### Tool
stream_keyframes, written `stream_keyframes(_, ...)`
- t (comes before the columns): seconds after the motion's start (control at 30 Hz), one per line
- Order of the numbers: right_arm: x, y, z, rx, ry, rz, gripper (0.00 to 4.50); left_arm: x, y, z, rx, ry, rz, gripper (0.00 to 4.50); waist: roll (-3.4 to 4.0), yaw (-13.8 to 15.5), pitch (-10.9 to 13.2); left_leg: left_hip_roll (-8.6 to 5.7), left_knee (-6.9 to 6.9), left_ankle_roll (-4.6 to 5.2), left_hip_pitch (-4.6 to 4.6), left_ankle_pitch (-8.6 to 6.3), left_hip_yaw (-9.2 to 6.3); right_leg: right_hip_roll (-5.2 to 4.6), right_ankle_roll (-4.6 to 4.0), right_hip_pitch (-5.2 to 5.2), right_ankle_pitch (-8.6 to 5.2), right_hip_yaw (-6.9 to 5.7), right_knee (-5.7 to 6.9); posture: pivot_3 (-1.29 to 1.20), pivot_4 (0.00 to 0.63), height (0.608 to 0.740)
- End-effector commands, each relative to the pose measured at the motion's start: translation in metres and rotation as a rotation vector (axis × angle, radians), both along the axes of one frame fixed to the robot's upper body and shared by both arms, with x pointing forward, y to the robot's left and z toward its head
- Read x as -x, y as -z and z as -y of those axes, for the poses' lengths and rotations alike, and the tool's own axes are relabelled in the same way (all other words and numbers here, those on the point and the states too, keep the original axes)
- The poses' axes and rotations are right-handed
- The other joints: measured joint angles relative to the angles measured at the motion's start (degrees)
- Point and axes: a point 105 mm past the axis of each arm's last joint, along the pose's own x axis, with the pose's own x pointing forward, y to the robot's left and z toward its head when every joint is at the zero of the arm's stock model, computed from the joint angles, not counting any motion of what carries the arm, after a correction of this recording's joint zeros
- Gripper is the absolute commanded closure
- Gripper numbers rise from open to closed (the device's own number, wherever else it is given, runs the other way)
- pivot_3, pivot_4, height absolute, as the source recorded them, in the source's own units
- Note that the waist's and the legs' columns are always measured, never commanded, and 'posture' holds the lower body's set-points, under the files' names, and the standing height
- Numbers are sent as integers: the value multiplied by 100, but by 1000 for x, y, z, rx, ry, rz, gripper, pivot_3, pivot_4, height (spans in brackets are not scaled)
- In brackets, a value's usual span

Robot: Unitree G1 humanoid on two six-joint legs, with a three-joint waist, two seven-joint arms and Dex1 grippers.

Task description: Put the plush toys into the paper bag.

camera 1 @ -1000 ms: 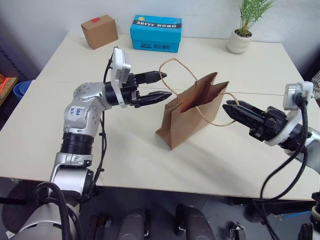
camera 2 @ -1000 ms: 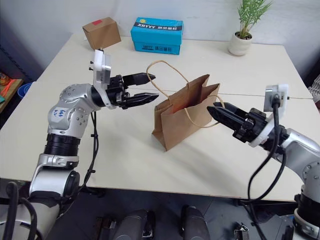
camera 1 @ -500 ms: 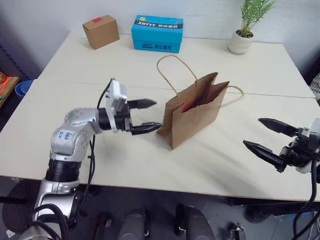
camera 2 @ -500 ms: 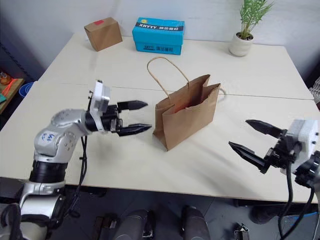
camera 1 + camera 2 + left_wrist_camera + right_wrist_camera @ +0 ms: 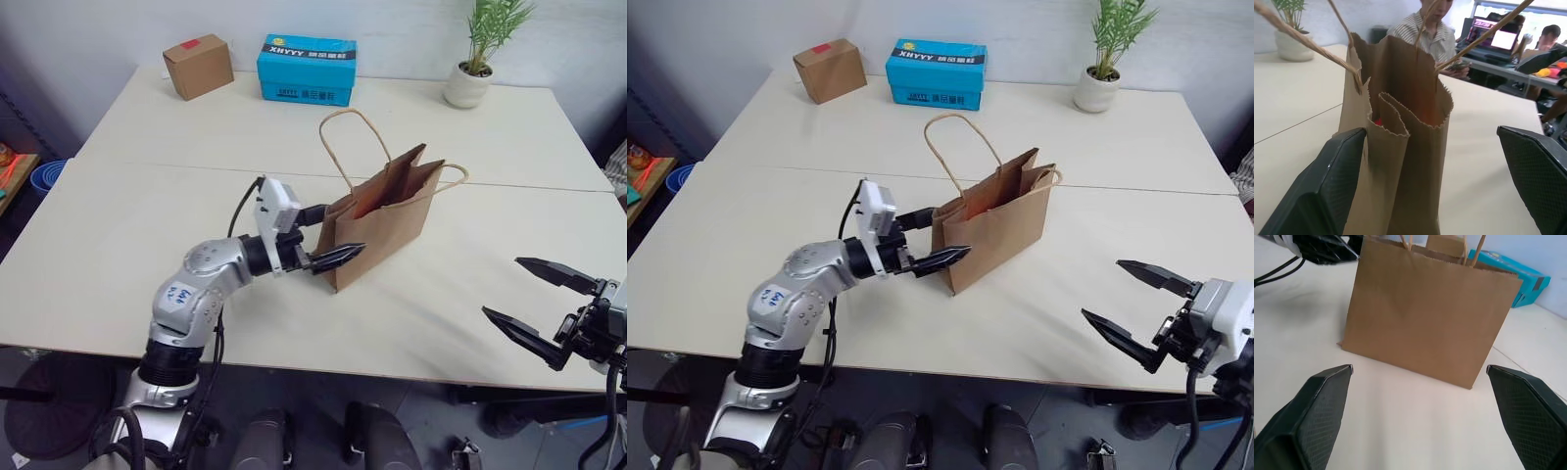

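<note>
L hand wide open, holding nothing; the narrow near end of the paper bag sits between its two black fingers. One finger lies along the bag's broad side, the other passes behind that end; contact w/ the paper can't be told. Fingers point level, toward 3 o'clock in the head view.

R hand also wide open, empty, above the bench edge at approx 4 o'clock from the bag, well apart from it, fingers aimed back toward the bag's broad face.

Paper bag stands upright near bench centre, mouth open, two twisted loop handles: one stands up, the other droops over the far-right end. Red/orange colour shows inside the mouth, prob. plush toys; shapes can't be told.

Farther out: brown cardboard box w/ red sticker at approx 11 o'clock from the bag, near the bench's far edge. Blue printed box just beside it, at 12 o'clock from the bag. Potted plant in white pot at approx 1 o'clock, far-right corner. Seam line runs across the bench behind the bag. L wrist view: person in striped shirt seated beyond the bench, w/ screens behind.
</note>
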Motion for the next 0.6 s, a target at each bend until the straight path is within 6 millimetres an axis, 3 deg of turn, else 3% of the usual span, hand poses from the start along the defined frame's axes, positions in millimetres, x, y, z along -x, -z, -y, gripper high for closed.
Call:
stream_keyframes(0.03, 4, -8, -12, 43, -28, 94, 0, -7, 4, 10, -37, -78, 52, 401, 0, 6, 0, -1, 0, 0, 0, 0, -1, -1, 0, 0, 0, 0, 0, 0, 150, 740)
stream_keyframes(0.1, 6, -9, -15, 57, -42, 126, 0, -10, 9, 9, -63, -101, 55, 873, 0, 5, 0, -1, 0, 0, 1, -1, 0, -1, 0, 1, 0, 0, -1, 0, 150, 740)
stream_keyframes(0.37, 10, -8, -18, 72, -43, 153, 0, -26, 23, 2, -188, -51, 65, 3598, 0, -1, 0, 3, -2, -3, 9, -3, 5, -3, -7, 1, -4, -1, -1, 0, 150, 740)
stream_keyframes(0.47, 14, -20, -18, 54, -31, 202, 0, -25, 5, 2, -169, 114, 96, 4476, 0, 12, 0, 1, -2, 0, 11, -4, 7, -6, -7, 2, -4, -1, -1, 0, 150, 740)
stream_keyframes(0.6, 21, -28, -17, 72, -33, 207, 0, -18, -15, -8, -210, 357, 197, 4476, 0, 0, 0, 2, -2, -2, 11, -5, 8, -2, -9, 1, -5, -6, 0, 0, 150, 740)
